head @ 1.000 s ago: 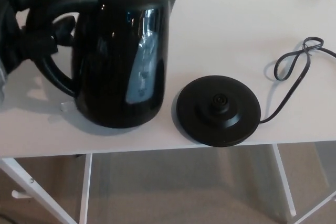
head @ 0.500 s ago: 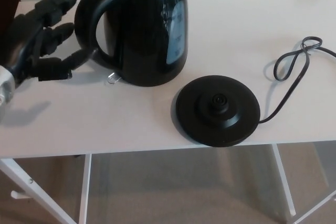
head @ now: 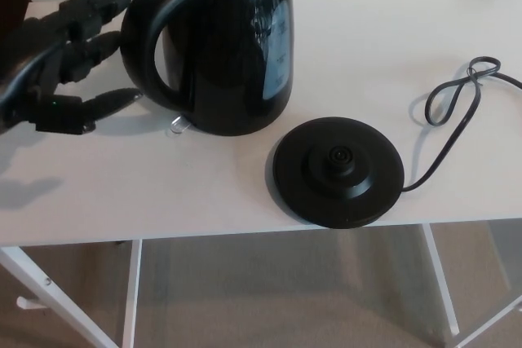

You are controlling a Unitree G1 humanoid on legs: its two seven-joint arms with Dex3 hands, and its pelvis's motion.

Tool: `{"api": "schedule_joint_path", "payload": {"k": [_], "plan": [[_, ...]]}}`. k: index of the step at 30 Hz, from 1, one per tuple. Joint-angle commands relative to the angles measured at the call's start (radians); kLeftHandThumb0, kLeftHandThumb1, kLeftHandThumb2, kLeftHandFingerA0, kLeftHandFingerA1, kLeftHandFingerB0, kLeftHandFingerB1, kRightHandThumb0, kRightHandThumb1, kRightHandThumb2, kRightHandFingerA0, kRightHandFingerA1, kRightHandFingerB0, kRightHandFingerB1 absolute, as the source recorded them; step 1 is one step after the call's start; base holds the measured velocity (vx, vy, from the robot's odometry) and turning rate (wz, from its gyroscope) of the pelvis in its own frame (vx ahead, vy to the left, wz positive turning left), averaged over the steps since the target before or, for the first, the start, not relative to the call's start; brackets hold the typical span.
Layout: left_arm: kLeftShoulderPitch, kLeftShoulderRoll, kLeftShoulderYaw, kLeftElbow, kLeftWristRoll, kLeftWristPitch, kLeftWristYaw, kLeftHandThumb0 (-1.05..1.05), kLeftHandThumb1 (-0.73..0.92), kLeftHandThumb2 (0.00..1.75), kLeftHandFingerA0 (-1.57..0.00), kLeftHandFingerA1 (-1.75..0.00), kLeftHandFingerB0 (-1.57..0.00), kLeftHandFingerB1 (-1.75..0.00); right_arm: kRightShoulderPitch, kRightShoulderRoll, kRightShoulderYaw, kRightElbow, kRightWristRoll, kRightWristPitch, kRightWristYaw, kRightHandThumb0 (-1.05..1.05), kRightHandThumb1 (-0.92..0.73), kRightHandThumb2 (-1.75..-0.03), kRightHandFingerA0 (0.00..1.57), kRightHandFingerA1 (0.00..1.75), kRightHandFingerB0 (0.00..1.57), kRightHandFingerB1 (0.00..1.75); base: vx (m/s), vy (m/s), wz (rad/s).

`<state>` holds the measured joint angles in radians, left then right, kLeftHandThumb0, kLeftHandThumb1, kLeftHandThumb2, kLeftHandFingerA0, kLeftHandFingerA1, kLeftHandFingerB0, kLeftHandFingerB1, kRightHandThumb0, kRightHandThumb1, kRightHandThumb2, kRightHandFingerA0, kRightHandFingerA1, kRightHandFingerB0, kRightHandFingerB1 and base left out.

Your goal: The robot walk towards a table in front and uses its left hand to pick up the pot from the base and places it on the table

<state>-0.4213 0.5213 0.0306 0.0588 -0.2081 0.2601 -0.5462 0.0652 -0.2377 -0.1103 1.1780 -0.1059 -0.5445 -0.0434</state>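
Pulled back a touch, left hand [head: 64,67], fingers apart and empty, sits just left of the upright pot [head: 241,50], facing its handle.

No legible text, brand or number on the pot [head: 236,46] or the base [head: 338,170]

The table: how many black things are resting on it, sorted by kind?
Pot: 1
Round base: 1
Power cord: 1
Total: 3 on the white table
Not counted: the robot's left hand, open beside the pot's handle.
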Motion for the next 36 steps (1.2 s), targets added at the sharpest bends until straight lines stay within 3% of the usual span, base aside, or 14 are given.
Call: {"api": "schedule_joint_path", "payload": {"k": [1,5,10,12,15,18,21,22,23,24,28,30,32,36], "plan": [[0.071,0.044,0.187,-0.107,-0.166,0.011,-0.083,-0.95,0.50,0.61,0.00,0.00,0.00,0.00,0.011,-0.002,-0.005,0.004,0.014,0.008,-0.003,-0.08,-0.90,-0.66,0.54,0.50,0.42,0.46,0.00,0.000,0.00],[0.250,0.068,0.448,-0.200,-0.306,0.011,-0.151,-0.87,0.56,0.58,0.00,0.00,0.00,0.00,0.025,-0.017,-0.011,0.013,0.021,0.005,0.024,-0.09,-0.90,-0.66,0.53,0.50,0.41,0.46,0.00,0.000,0.00],[0.336,0.058,0.558,-0.224,-0.340,-0.004,-0.175,-0.91,0.59,0.59,0.00,0.00,0.00,0.00,0.032,-0.021,-0.012,0.011,0.021,0.005,0.028,-0.09,-0.90,-0.66,0.53,0.50,0.42,0.46,0.00,0.000,0.00],[0.593,0.007,0.834,-0.161,-0.456,-0.021,-0.277,-0.90,0.57,0.59,0.00,0.00,0.00,0.00,0.039,-0.040,-0.004,0.025,0.008,0.005,0.033,-0.08,-0.90,-0.66,0.53,0.51,0.42,0.46,0.00,0.000,0.00],[0.650,-0.009,0.876,-0.134,-0.474,-0.039,-0.321,-0.84,0.58,0.58,0.00,0.00,0.00,0.00,0.043,-0.039,-0.006,0.027,0.010,0.006,0.036,-0.08,-0.91,-0.66,0.51,0.50,0.41,0.46,0.00,0.000,0.00],[0.860,-0.102,0.931,0.016,-0.451,-0.099,-0.407,-0.86,0.51,0.64,0.00,0.00,0.00,0.00,0.059,-0.027,0.003,0.038,0.003,0.008,0.034,-0.08,-0.91,-0.66,0.50,0.51,0.39,0.46,0.00,0.000,0.00],[0.924,-0.134,0.934,0.104,-0.439,-0.122,-0.436,-0.88,0.54,0.59,0.00,0.00,0.00,-0.01,0.061,-0.025,0.009,0.041,-0.003,0.011,0.027,-0.09,-0.90,-0.66,0.50,0.50,0.40,0.46,0.00,0.000,0.00],[0.953,-0.166,0.896,0.159,-0.384,-0.179,-0.421,-0.87,0.49,0.90,0.00,0.00,0.00,-0.09,0.054,-0.024,0.014,0.043,-0.009,0.012,0.016,-0.10,-0.89,-0.66,0.50,0.52,0.38,0.46,0.00,0.000,0.00],[0.993,-0.214,0.839,0.240,-0.299,-0.264,-0.397,-0.87,0.49,0.90,0.00,0.00,0.00,-0.09,0.044,-0.023,0.021,0.045,-0.018,0.013,0.001,-0.10,-0.89,-0.66,0.50,0.52,0.38,0.46,0.00,0.000,0.00],[1.022,-0.247,0.775,0.234,-0.235,-0.307,-0.365,-0.88,0.61,0.96,0.00,-0.05,0.00,-0.11,0.039,-0.020,0.024,0.046,-0.020,0.016,-0.001,-0.10,-0.89,-0.66,0.49,0.51,0.35,0.44,0.00,0.000,0.00],[1.038,-0.255,0.735,0.248,-0.217,-0.350,-0.351,-0.88,0.61,0.96,0.00,-0.05,0.00,-0.11,0.036,-0.019,0.028,0.048,-0.018,0.017,-0.002,-0.10,-0.89,-0.66,0.49,0.51,0.35,0.44,0.00,0.000,0.00],[1.092,-0.299,0.531,0.164,-0.003,-0.369,-0.210,-0.91,0.62,0.98,0.00,-0.09,0.00,-0.04,0.032,-0.020,0.030,0.047,-0.017,0.018,0.001,-0.13,-0.92,-0.70,0.41,0.46,0.28,0.40,0.00,0.000,0.00],[1.059,-0.288,0.457,0.192,0.065,-0.370,-0.156,-0.82,0.56,0.96,0.00,-0.19,0.00,-0.11,0.027,-0.024,0.025,0.055,-0.011,0.019,0.007,-0.14,-0.92,-0.70,0.38,0.44,0.26,0.39,0.00,0.000,0.00],[0.989,-0.272,0.340,0.242,0.096,-0.299,-0.111,-0.80,0.56,0.95,0.00,-0.19,0.00,-0.12,0.026,-0.029,0.033,0.057,-0.019,0.013,0.005,-0.17,-0.92,-0.71,0.37,0.46,0.25,0.39,0.00,0.000,0.00]]}}
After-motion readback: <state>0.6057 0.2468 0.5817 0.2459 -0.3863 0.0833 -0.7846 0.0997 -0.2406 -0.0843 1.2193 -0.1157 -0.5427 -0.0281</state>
